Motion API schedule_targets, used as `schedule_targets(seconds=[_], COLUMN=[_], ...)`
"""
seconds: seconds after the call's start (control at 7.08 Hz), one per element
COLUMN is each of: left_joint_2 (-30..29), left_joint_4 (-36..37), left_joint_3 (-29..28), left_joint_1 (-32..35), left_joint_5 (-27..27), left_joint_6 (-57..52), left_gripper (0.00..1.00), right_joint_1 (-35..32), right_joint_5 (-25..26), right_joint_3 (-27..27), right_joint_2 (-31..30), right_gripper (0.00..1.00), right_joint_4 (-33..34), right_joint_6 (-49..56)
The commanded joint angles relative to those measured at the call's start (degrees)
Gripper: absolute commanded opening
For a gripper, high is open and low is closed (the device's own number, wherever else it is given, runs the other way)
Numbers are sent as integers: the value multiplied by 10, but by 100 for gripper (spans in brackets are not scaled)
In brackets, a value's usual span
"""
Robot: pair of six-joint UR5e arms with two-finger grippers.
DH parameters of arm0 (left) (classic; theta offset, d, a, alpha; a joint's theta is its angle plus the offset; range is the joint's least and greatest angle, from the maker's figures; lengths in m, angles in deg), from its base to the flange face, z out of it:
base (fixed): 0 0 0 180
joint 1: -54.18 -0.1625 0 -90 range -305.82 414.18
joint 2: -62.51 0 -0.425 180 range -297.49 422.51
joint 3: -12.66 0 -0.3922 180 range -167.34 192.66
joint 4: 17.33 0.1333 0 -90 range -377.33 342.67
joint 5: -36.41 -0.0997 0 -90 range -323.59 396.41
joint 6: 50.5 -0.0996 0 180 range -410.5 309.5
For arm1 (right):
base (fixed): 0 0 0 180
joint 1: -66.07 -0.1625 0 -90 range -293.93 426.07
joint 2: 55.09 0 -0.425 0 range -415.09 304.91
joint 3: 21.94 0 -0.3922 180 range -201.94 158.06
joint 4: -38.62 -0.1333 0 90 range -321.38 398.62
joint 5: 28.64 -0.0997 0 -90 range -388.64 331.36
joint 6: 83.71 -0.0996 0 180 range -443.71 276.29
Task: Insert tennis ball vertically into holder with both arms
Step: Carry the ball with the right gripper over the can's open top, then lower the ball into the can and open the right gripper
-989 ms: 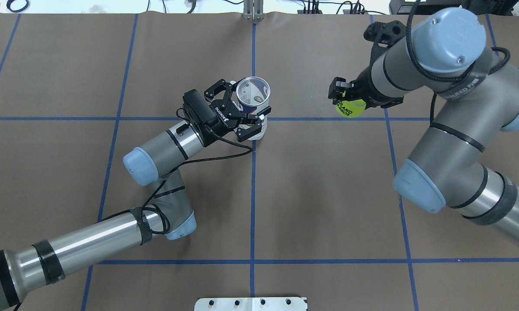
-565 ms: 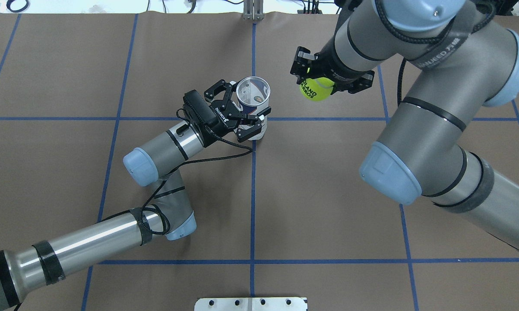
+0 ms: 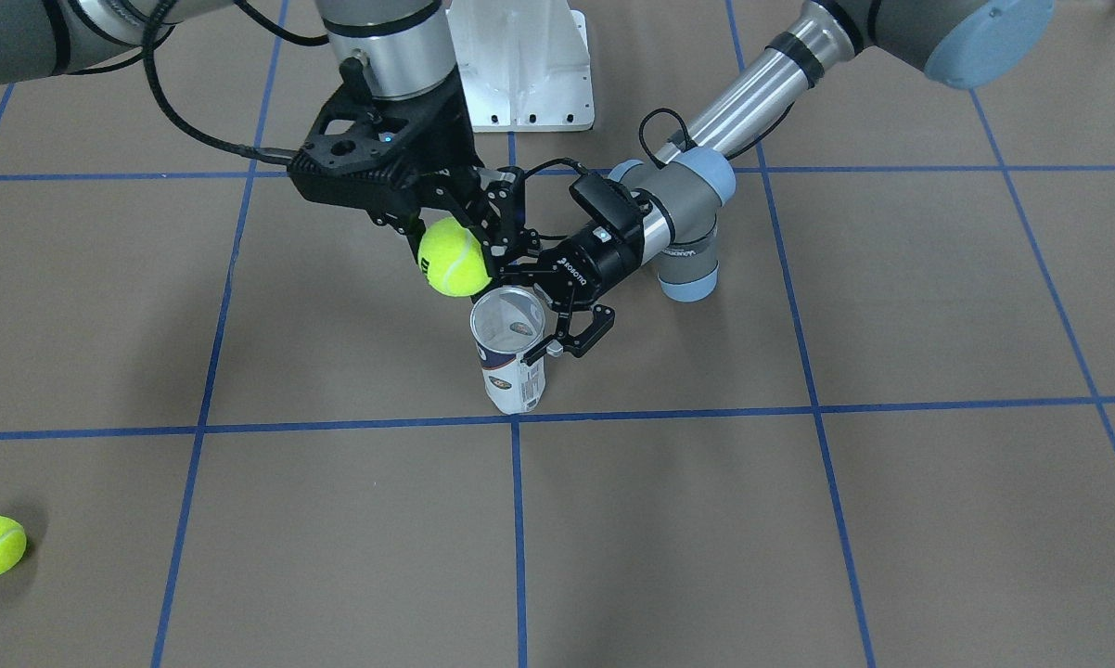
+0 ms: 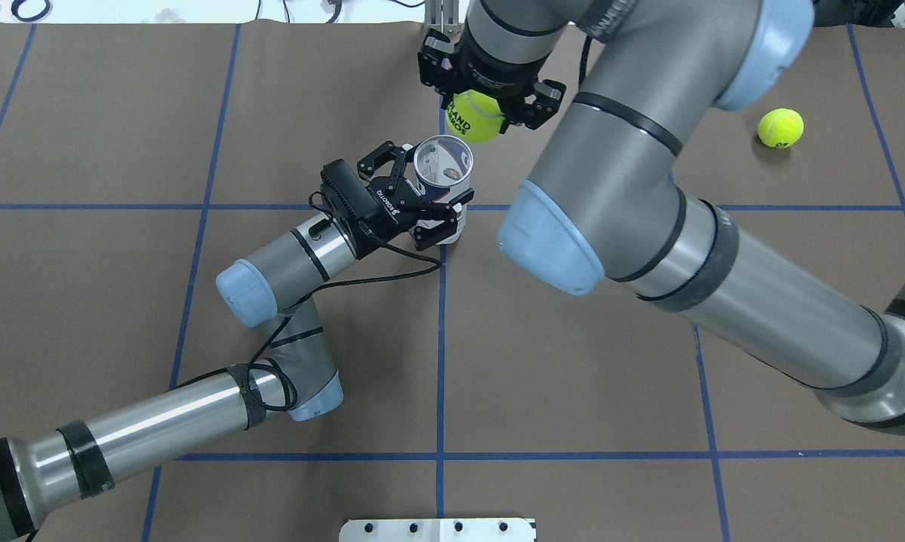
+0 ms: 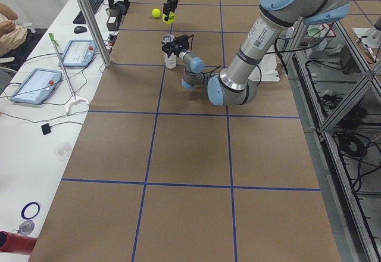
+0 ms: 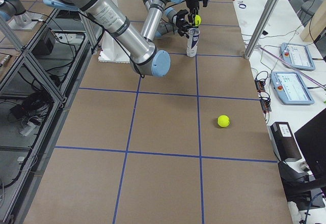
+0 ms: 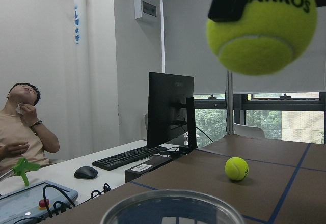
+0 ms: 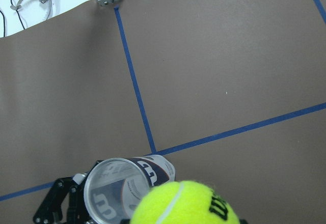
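Left end effector (image 4: 431, 190) is open around the upright holder, and right end effector (image 4: 489, 104), pinching the tennis ball (image 4: 473, 119), can align above.

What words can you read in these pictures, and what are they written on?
"OLAND ARROS", first letters hidden: on the held tennis ball.
"W": on the holder, on its label.
"ROBOTIQ": on the left jaws' black body.
Print on the loose tennis ball: too small to read.
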Motion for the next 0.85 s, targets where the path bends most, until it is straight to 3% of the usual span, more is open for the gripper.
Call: schedule_targets(seconds=[0.0, 0.56, 0.71], left_joint_2=[-1, -1, -1], left_joint_4=[0, 5, 8], left_joint_3=[0, 1, 2], left_joint_1=[0, 1, 1], left_joint_5=[0, 0, 0], left_joint_6=[0, -1, -3], left_gripper=[99, 99, 99], right_joint_1=[8, 32, 32], right_joint_5=[4, 8, 9], right_joint_3=[-90, -105, -105], right_joint_2=[49, 44, 41], right_gripper=[0, 0, 5], right_joint_4=[0, -2, -2], right_joint_6=[-7, -4, -4])
